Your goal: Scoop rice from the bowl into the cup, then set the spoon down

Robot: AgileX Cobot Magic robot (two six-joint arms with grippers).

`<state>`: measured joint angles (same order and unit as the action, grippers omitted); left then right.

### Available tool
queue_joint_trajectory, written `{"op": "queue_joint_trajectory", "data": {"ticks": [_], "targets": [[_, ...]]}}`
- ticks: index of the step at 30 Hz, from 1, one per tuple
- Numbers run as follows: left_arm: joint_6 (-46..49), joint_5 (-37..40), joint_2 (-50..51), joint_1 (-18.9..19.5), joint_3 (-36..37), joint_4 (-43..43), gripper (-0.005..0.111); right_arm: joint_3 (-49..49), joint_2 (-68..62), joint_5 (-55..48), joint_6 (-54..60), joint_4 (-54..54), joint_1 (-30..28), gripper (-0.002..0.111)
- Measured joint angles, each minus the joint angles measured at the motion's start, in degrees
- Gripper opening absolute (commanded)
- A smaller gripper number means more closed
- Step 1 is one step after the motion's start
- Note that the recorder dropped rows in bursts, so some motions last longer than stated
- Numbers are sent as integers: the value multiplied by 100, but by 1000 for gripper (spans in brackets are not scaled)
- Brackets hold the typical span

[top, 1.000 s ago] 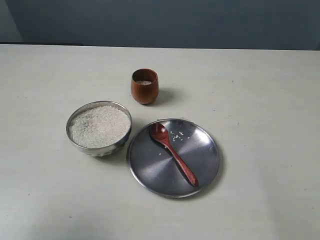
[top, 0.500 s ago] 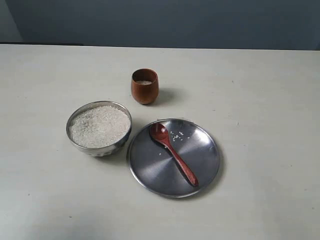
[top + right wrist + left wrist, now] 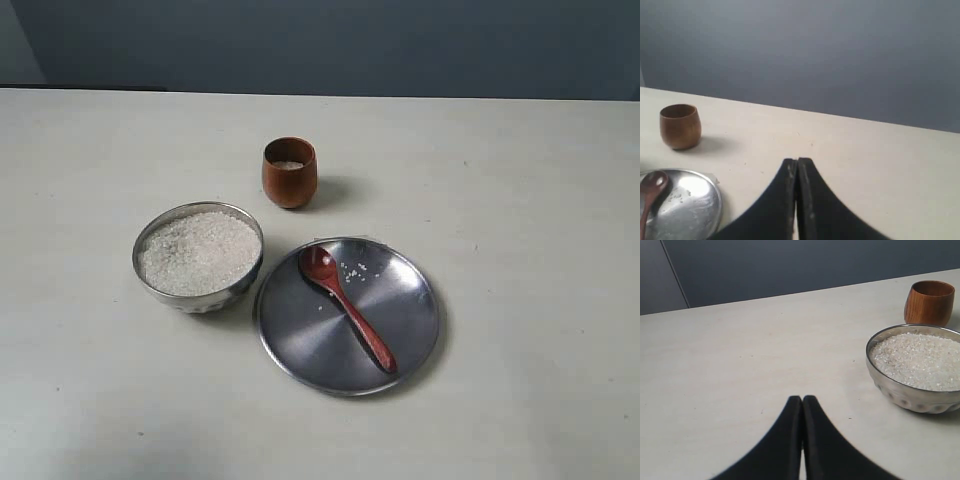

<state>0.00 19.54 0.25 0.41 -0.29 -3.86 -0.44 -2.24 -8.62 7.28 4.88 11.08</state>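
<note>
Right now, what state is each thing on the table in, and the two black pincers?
bowl: upright, full of rice.
cup: upright, a little rice inside.
spoon: lying on the plate, unheld.
plate: flat, dotted with a little rice.
left pincer: shut, empty.
right pincer: shut, empty.

Soft, even light fills the exterior view; the cup (image 3: 290, 172) throws a faint shadow to its right, and the plate (image 3: 405, 295) carries a pale sheen on its upper right. Both wrist views are slightly soft, the right hazier, with the left gripper (image 3: 802, 401) and right gripper (image 3: 797, 162) flat black shapes
</note>
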Motion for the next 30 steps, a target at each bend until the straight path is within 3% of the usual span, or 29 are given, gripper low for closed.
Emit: {"op": "queue_joint_trajectory", "data": {"ticks": [9, 18, 30], "targets": [[0, 0, 0, 0, 0, 0, 0, 0, 0, -832, -497, -431, 0, 1], [0, 0, 0, 0, 0, 0, 0, 0, 0, -978, -602, -570, -20, 1], [0, 0, 0, 0, 0, 0, 0, 0, 0, -978, -602, -579, -1300, 1]]}}
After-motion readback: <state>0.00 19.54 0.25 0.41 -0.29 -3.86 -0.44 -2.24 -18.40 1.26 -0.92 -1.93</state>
